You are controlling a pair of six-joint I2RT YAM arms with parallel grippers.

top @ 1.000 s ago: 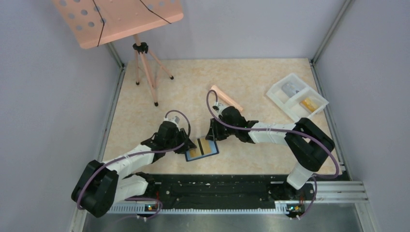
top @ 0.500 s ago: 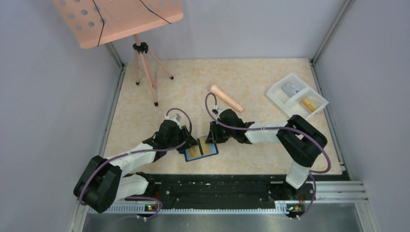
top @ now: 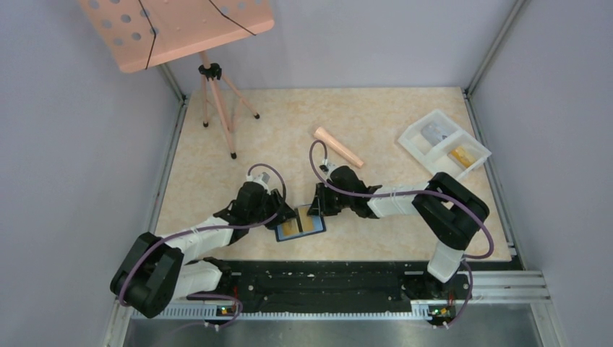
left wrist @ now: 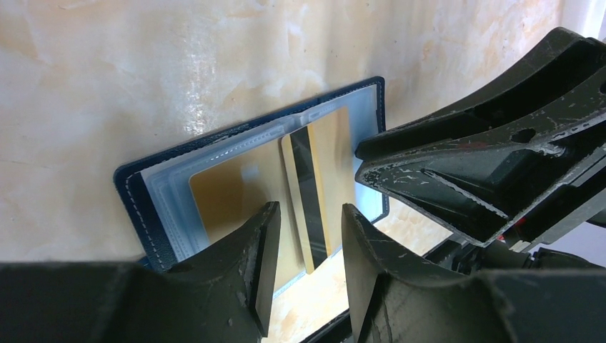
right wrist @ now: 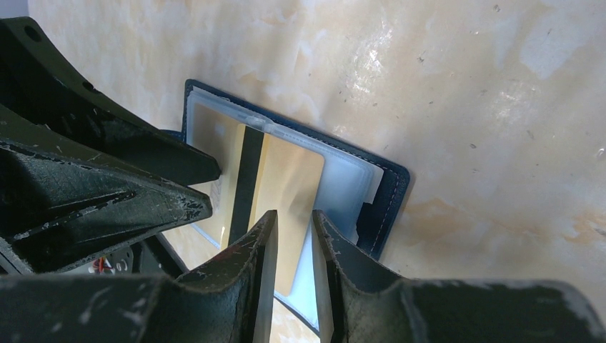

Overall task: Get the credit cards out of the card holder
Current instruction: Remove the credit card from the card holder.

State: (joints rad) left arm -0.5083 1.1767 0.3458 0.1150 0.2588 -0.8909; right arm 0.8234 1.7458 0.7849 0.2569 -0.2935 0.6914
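The navy card holder (top: 300,226) lies open on the table near the front edge, between my two grippers. In the left wrist view its clear pockets (left wrist: 161,196) hold one tan-gold credit card (left wrist: 229,193). A second gold card with a black stripe (left wrist: 325,164) lies over the middle and ends at the near edge. My left gripper (left wrist: 309,268) is open, with that card's end in the gap and nothing pinched. My right gripper (right wrist: 291,246) stands narrowly open over the striped card's (right wrist: 286,179) edge and the pale pocket.
A white two-compartment tray (top: 412,148) with a grey and a gold item sits at the back right. A peach stick (top: 337,147) lies behind the right gripper (top: 316,211). A tripod (top: 217,94) carrying a perforated peach board (top: 173,25) stands at the back left.
My right gripper has come down toward the card holder and its jaws have narrowed. My left gripper's jaws have widened. The holder has barely shifted.
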